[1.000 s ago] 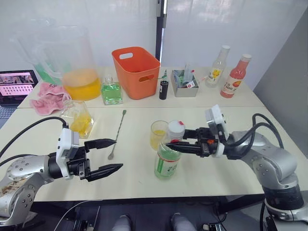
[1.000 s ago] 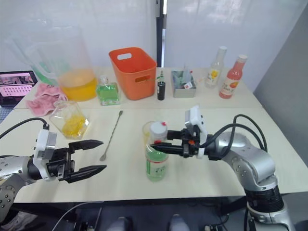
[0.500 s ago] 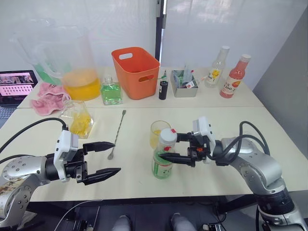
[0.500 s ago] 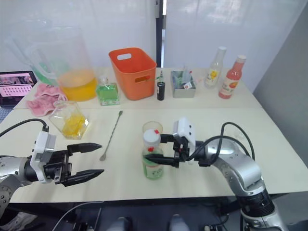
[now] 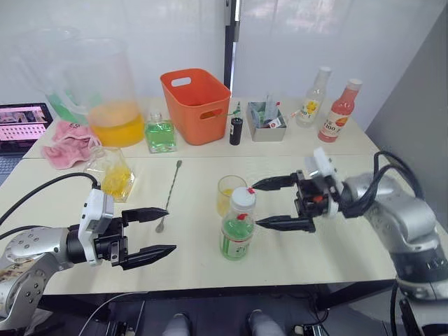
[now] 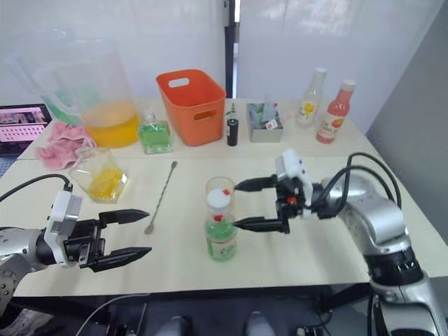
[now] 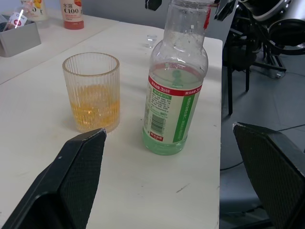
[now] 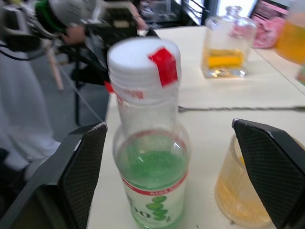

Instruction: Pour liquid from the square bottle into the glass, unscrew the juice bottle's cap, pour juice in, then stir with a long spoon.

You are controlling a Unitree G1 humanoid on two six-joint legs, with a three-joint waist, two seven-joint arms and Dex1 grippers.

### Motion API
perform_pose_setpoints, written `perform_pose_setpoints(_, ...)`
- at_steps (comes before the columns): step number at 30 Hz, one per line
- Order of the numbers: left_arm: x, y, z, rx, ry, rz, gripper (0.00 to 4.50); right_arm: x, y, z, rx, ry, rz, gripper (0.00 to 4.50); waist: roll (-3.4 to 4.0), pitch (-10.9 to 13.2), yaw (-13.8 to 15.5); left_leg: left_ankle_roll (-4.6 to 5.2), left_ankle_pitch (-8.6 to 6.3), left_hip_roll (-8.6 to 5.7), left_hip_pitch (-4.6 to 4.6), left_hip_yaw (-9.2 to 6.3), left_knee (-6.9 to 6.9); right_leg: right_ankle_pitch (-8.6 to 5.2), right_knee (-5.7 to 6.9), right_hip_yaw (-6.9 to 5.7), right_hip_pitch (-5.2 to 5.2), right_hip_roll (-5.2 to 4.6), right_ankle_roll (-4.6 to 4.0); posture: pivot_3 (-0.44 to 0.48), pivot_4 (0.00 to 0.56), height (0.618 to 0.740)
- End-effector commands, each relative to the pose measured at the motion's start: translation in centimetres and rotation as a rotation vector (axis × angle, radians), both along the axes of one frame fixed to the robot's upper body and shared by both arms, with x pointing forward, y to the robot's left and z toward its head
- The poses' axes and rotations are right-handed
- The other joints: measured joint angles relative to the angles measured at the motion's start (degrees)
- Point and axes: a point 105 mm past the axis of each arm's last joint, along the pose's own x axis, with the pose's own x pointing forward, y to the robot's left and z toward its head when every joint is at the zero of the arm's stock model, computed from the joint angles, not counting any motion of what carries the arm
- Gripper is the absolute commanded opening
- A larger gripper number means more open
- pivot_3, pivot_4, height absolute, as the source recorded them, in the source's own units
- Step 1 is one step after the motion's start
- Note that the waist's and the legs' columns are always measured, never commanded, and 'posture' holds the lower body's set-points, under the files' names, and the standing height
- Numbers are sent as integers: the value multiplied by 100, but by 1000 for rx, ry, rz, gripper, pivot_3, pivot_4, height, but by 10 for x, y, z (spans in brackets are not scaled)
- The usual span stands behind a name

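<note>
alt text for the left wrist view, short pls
A juice bottle, green-and-white label, partly full of pale liquid, stands on a pale table between the left gripper's open black fingers. Beside it, apart, stands a ribbed glass holding a little yellow liquid.

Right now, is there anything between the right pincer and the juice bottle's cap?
Nothing visible. The right pincer is open beside the juice bottle, its fingers pointing at the white cap with hardly any gap between. The glass stands just behind the bottle, off that line.
</note>
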Motion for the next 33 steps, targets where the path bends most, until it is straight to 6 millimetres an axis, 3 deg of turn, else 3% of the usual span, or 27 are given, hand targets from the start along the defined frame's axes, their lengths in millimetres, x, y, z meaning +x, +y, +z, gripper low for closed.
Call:
perform_pose_setpoints(1, -4, -2, 7, 4, -52, -6, 4500, 3, 2, 2, -28, -28, 88, 4445, 0, 0, 9, 0, 0, 0, 0, 0, -1, 0, 0, 0, 0, 0, 0, 0, 150, 740)
perform_pose_setpoints(17, -16, 0, 9, -3, -59, 66, 4500, -1, 40, -1, -48, -48, 360, 4445, 1, 1, 30, -1, 0, -1, -2, -1, 3, 0, 3, -3, 0, -1, 0, 0, 150, 740)
perform_pose_setpoints(26, -17, 0, 9, 4, -52, 75, 4500, -2, 41, -2, -28, -30, 385, 1613, 2, 1, 30, -1, -1, -1, -2, 0, 2, 1, 4, -3, -2, -1, -1, 0, 150, 740)
perform_pose_setpoints(27, -17, 0, 9, 4, -51, 75, 4500, -3, 39, -2, -23, -29, 385, 1450, 2, 1, 32, -1, -1, -1, -2, 0, 2, 1, 4, -3, -2, -1, -1, 0, 150, 740)
perform_pose_setpoints(33, -16, -3, 7, 0, -51, 49, 4500, -6, 32, -1, -8, -36, 313, 1448, 2, 1, 35, -1, -1, -1, -3, -1, 1, 0, 4, -3, -2, -1, 0, 0, 150, 740)
